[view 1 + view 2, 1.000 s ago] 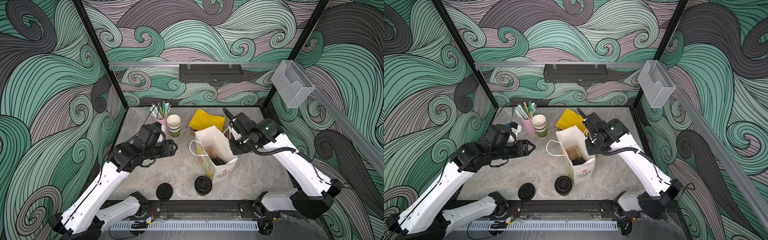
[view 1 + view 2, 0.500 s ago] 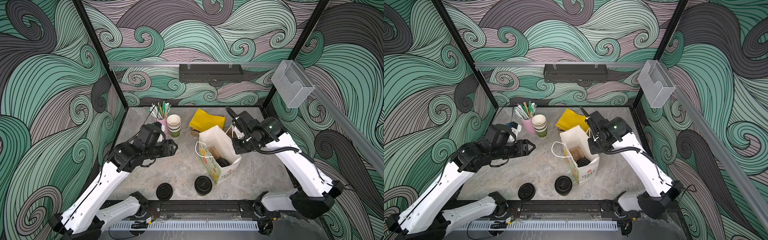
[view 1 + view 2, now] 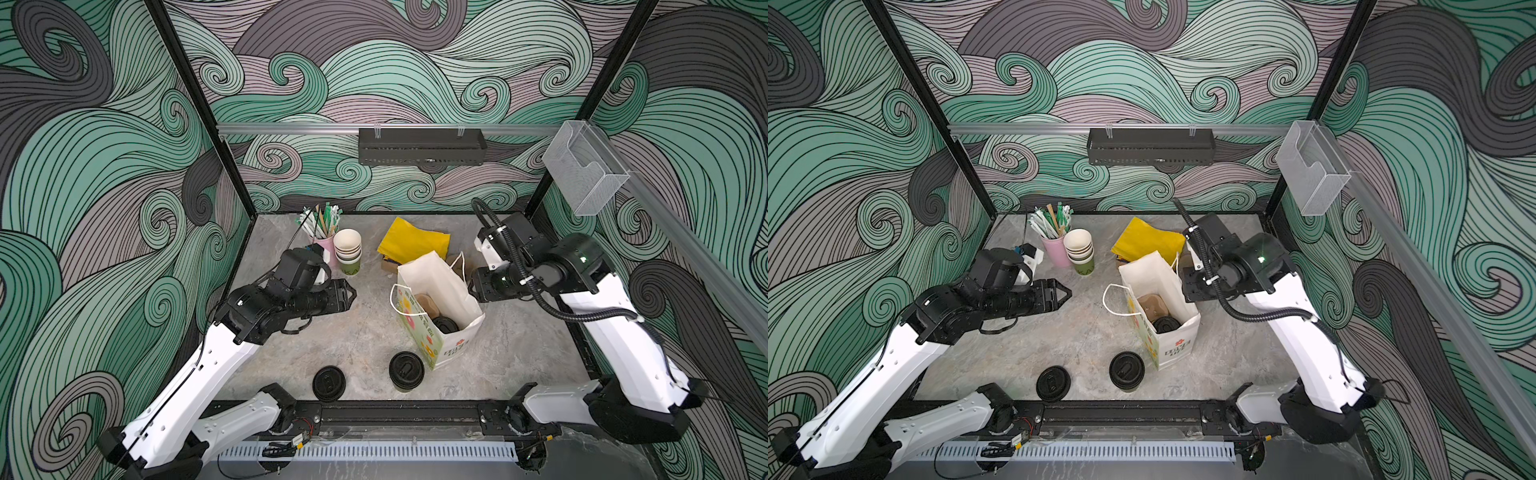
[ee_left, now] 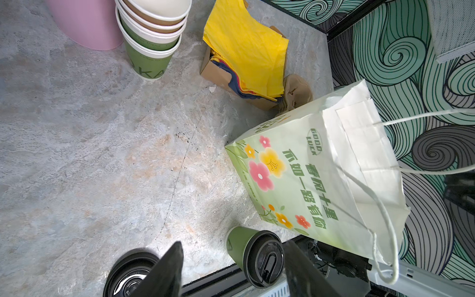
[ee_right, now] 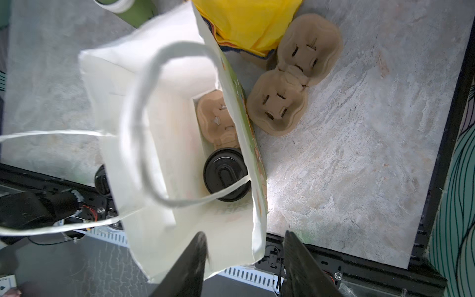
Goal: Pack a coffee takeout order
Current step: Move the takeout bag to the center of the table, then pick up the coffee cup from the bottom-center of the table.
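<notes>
A white flower-printed paper bag stands open mid-table. Inside it are a brown cup carrier and a cup with a black lid. A second lidded olive-green cup stands in front of the bag, and a loose black lid lies to its left. Stacked empty green cups and yellow napkins are at the back. My right gripper is open at the bag's right rim, with the rim's edge loose between its fingers. My left gripper hovers open and empty, left of the bag.
A pink cup of wrapped straws stands beside the cup stack. Another brown cup carrier lies on the table behind the bag. The napkins rest on a small cardboard box. A black rail borders the table's front.
My right gripper has opened and let go of the bag's rim, after drawing the bag slightly to the right. The left arm has not moved.
</notes>
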{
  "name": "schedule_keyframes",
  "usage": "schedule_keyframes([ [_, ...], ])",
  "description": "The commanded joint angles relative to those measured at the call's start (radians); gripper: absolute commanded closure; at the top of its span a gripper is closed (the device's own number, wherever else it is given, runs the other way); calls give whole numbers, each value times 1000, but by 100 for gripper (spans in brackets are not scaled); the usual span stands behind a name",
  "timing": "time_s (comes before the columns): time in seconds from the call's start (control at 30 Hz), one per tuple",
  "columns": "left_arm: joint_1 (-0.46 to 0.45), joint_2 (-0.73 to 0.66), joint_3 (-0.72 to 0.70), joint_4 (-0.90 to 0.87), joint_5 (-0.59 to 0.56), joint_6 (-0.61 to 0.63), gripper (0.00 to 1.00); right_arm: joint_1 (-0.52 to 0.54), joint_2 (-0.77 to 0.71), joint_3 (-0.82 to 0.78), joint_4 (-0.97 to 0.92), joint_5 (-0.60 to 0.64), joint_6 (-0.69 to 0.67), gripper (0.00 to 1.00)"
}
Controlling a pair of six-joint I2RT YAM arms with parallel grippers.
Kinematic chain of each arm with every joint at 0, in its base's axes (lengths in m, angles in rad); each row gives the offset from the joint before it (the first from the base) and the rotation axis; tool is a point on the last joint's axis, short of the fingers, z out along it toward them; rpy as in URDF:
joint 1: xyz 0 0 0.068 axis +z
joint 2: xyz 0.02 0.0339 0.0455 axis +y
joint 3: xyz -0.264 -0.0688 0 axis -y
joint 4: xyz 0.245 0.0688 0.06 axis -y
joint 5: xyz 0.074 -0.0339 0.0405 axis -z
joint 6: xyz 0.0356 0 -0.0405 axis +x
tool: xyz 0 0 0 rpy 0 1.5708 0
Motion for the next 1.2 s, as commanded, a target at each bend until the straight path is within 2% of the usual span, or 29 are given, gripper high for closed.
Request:
schedule_keyframes([
  [0.0,8,-18,-9,26,1,1,35,107,2,51,-51,6,86,49],
  [0.33,27,-117,-79,-1,-87,-106,35,542,148,130,-52,115,273,48],
  [0.6,41,-269,-183,-78,-187,-259,35,783,292,52,-38,118,362,46],
  [0.83,45,-386,-251,-113,-221,-359,35,808,383,-54,28,92,464,45],
  [1.0,45,-428,-257,-157,-268,-395,35,806,423,-93,30,125,573,35],
  [1.17,45,-437,-257,-161,-274,-406,35,787,438,-153,67,121,602,29],
])
